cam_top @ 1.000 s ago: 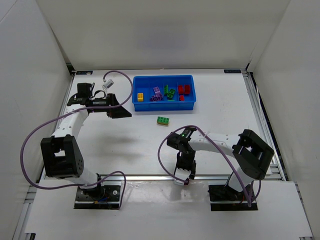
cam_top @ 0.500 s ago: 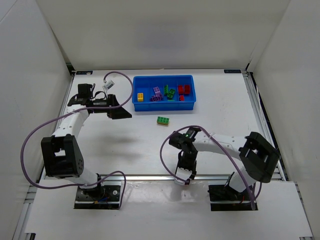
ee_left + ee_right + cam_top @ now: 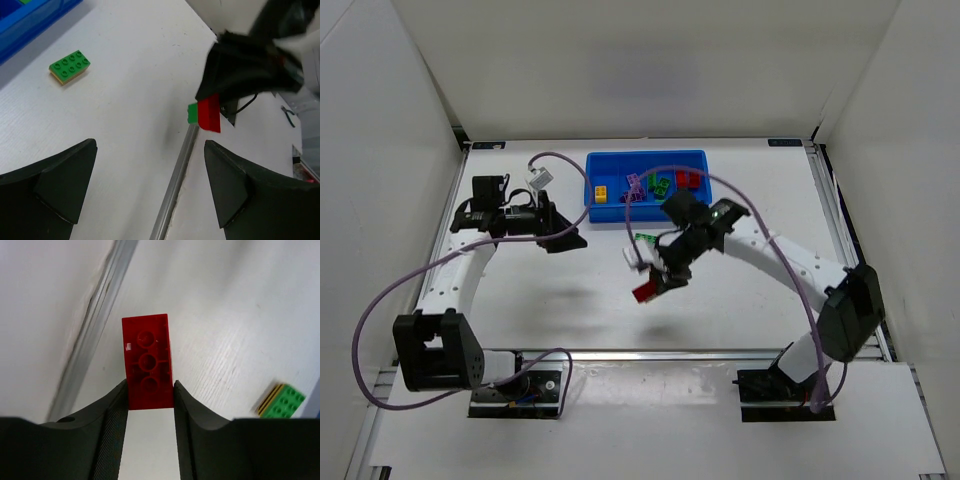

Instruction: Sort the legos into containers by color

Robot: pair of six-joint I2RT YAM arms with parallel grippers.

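Note:
A red lego (image 3: pixel 148 362) is clamped between the fingers of my shut right gripper (image 3: pixel 149 391). It hangs above the middle of the table, seen from above as the same red lego (image 3: pixel 647 291) in that gripper (image 3: pixel 655 284). From the left wrist view this lego (image 3: pixel 210 112) shows a green piece at one end. A green lego (image 3: pixel 70 66) lies loose on the table in front of the blue tray (image 3: pixel 647 212). The tray's containers hold yellow (image 3: pixel 602 192), purple (image 3: pixel 635 186), green (image 3: pixel 662 186) and red (image 3: pixel 687 180) legos. My left gripper (image 3: pixel 560 232) stands open and empty, left of the tray.
A metal rail (image 3: pixel 620 353) runs along the table's front edge. White walls close in the table at the back and both sides. My right arm (image 3: pixel 770 250) stretches across the table's right half, and its cable loops over the tray.
My right gripper has risen from the front rail to above the table's middle with the red lego in it. The left arm has shifted slightly toward the centre.

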